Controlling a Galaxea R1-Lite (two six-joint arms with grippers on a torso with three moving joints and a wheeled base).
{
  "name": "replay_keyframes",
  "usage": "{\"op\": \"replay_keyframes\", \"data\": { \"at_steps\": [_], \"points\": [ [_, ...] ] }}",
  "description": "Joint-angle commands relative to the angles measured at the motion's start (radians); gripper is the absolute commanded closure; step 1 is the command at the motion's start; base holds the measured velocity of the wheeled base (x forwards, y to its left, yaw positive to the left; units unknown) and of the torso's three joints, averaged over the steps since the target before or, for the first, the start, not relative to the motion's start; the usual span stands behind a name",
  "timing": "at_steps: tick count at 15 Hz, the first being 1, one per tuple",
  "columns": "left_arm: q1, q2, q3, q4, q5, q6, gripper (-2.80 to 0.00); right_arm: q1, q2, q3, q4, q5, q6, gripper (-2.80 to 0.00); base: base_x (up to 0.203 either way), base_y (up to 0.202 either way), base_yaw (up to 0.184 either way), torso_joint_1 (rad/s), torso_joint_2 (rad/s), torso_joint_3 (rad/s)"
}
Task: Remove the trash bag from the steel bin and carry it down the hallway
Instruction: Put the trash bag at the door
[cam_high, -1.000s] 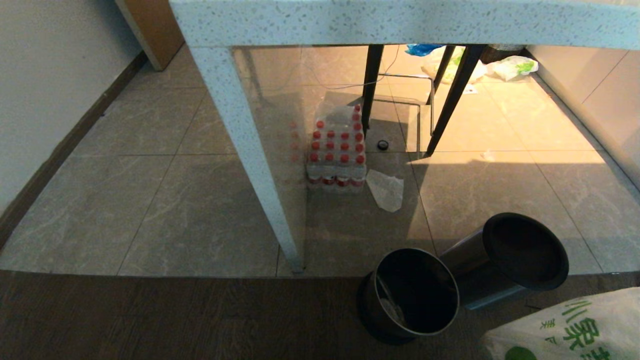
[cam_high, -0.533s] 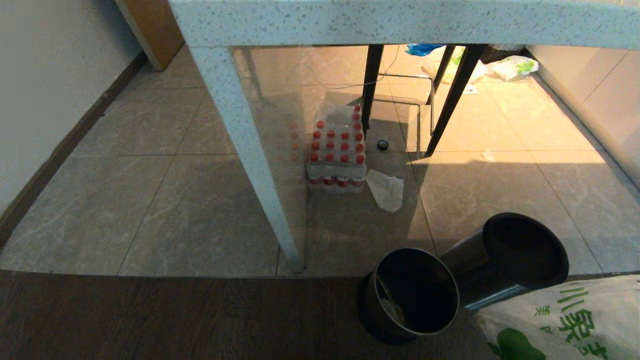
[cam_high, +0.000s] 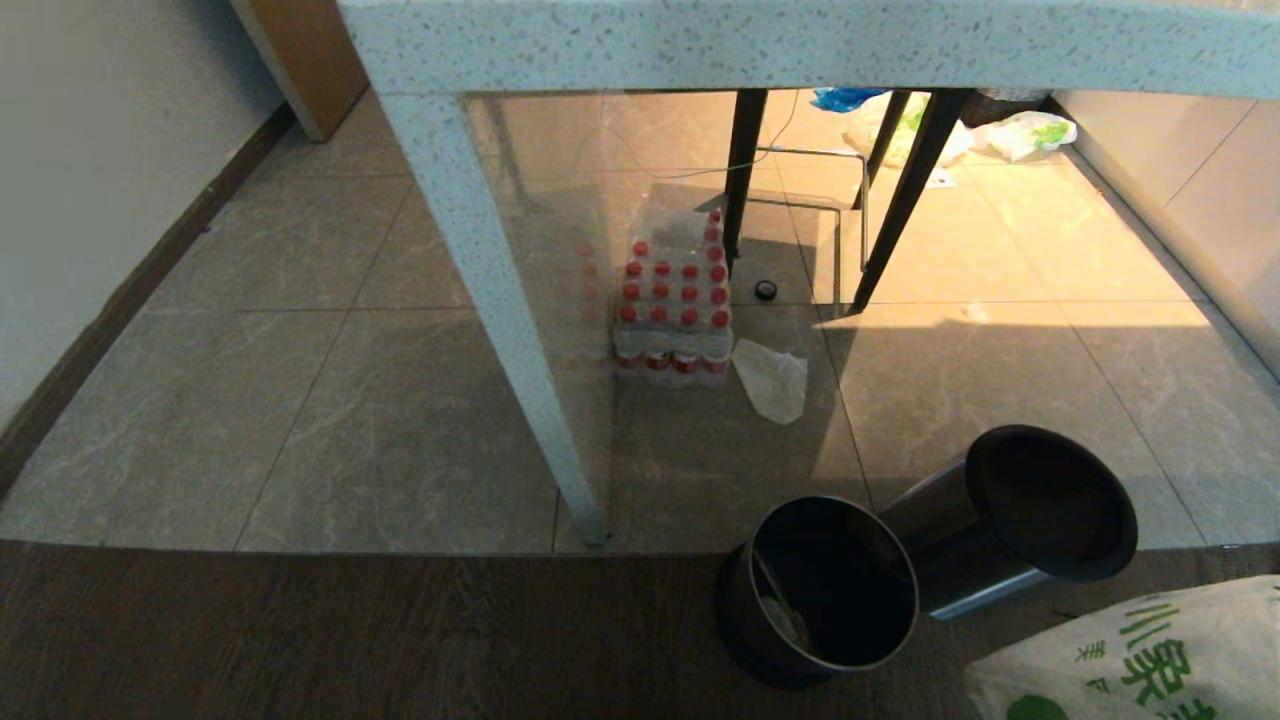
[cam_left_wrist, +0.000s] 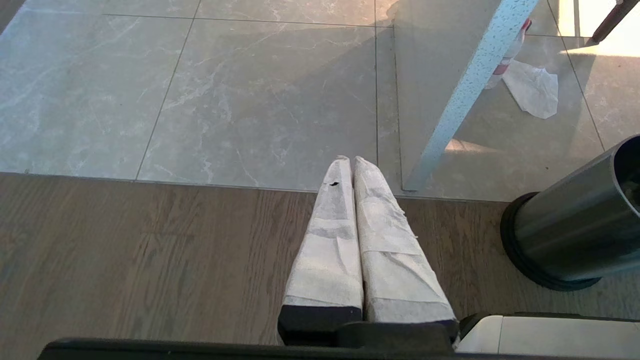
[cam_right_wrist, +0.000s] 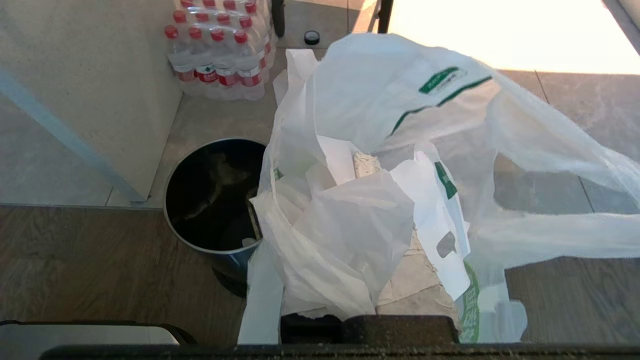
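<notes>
The trash bag (cam_high: 1140, 655), white crinkly plastic with green characters, hangs at the lower right corner of the head view, clear of the steel bin (cam_high: 820, 590). In the right wrist view the trash bag (cam_right_wrist: 360, 200) drapes over my right gripper (cam_right_wrist: 367, 165), which is shut on its bunched plastic. The steel bin (cam_right_wrist: 215, 195) stands upright just beside it, dark inside. My left gripper (cam_left_wrist: 350, 161) is shut and empty, its taped fingers together above the wood floor, with the steel bin (cam_left_wrist: 575, 230) off to one side. The hallway tiles (cam_high: 300, 400) run ahead along a white wall.
A second steel bin (cam_high: 1030, 510) lies tipped against the upright one. A speckled table leg (cam_high: 500, 300) stands just left of the bins. Beyond are a pack of red-capped bottles (cam_high: 672, 310), a flat white bag (cam_high: 772, 380) and black stool legs (cam_high: 900, 190).
The trash bag swung up and further into the head view, then sank back to the lower right corner. The bins and the left arm have not moved.
</notes>
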Motion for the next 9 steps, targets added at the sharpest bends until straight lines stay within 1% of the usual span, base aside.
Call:
{"op": "replay_keyframes", "data": {
  "at_steps": [1, 8, 9],
  "points": [
    [0.0, 0.0, 0.0, 0.0, 0.0, -0.001, 0.0, 0.001, 0.003, 0.04, -0.001, 0.0, -0.001, 0.0, 0.0, 0.0, 0.0, 0.0, 0.0, 0.0],
    [0.0, -0.001, 0.0, -0.002, 0.001, 0.007, 0.0, 0.002, 0.003, 0.04, -0.001, 0.0, -0.001, 0.0, 0.0, 0.0, 0.0, 0.0, 0.0, 0.0],
    [0.0, 0.0, 0.0, -0.002, 0.001, 0.004, 0.0, 0.002, 0.003, 0.04, -0.001, 0.0, -0.001, 0.0, 0.0, 0.0, 0.0, 0.0, 0.0, 0.09]
  ]
}}
